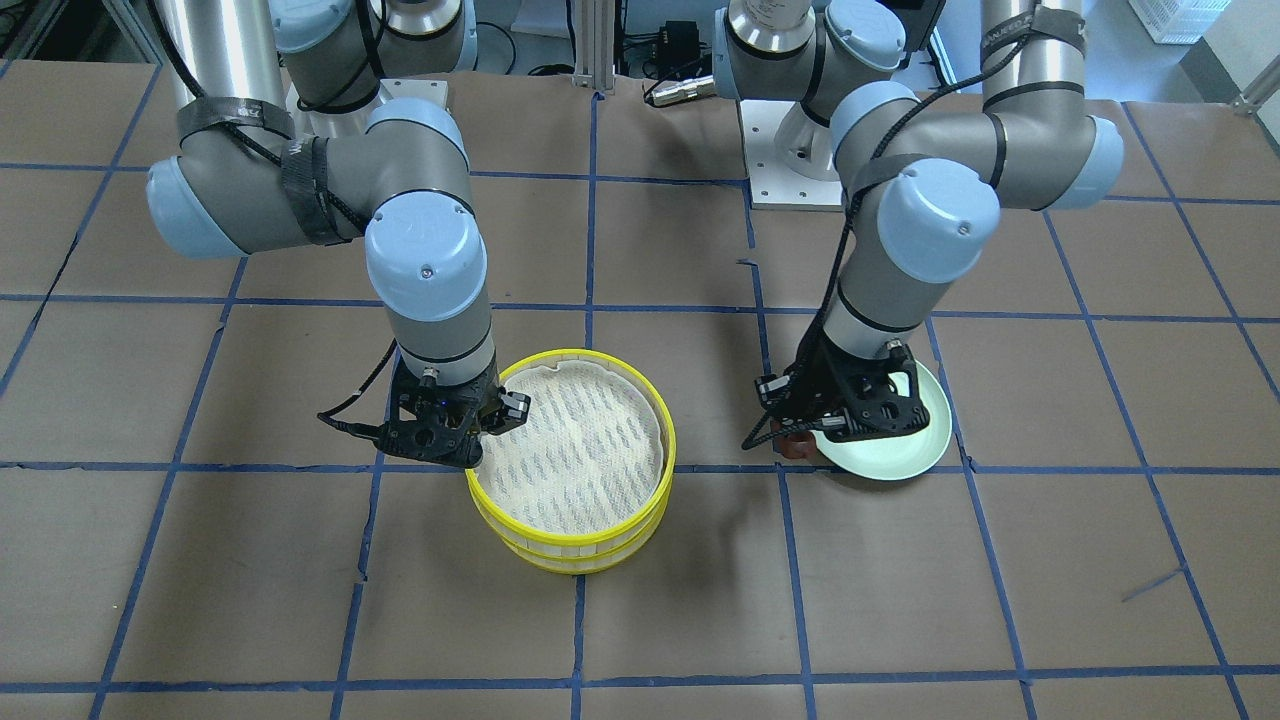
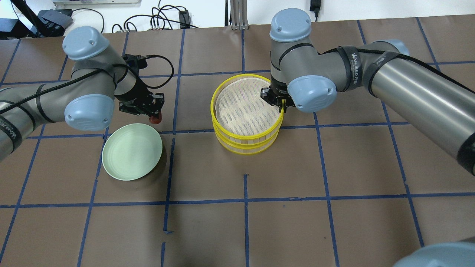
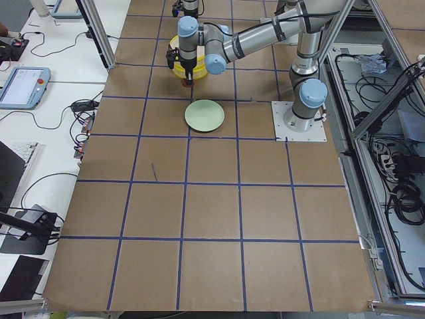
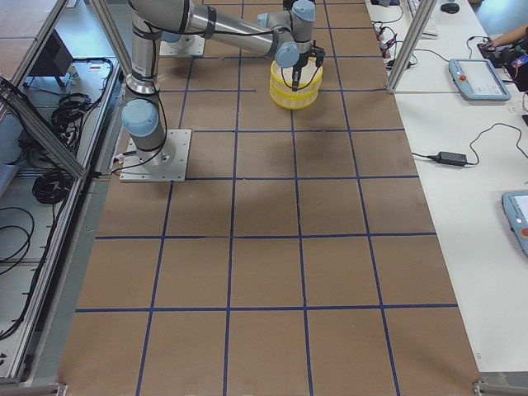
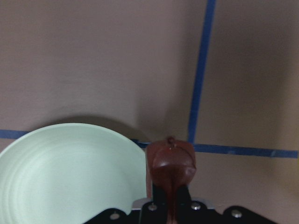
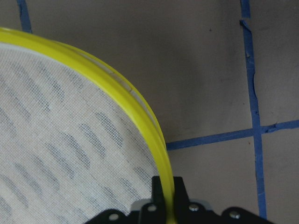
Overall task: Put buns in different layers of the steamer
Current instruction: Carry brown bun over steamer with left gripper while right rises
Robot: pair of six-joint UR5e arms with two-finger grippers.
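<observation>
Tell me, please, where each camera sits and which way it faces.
Front-facing: across the table, facing the robot; both arms, left tool on the view's right.
Overhead: behind the robot, looking forward and down; both arms, steamer, plate.
Exterior left: table end, robot's left; left arm nearer.
Exterior right: opposite end; right arm nearer.
Left wrist: downward; its tool holding the brown bun.
Right wrist: downward; right tool on the steamer rim.
Shared: overhead and left wrist both show the plate.

lower layer (image 2: 245,148): inside hidden by upper layer (image 2: 245,105) | plate (image 5: 70,172): cropped at left wrist view's edge
</observation>
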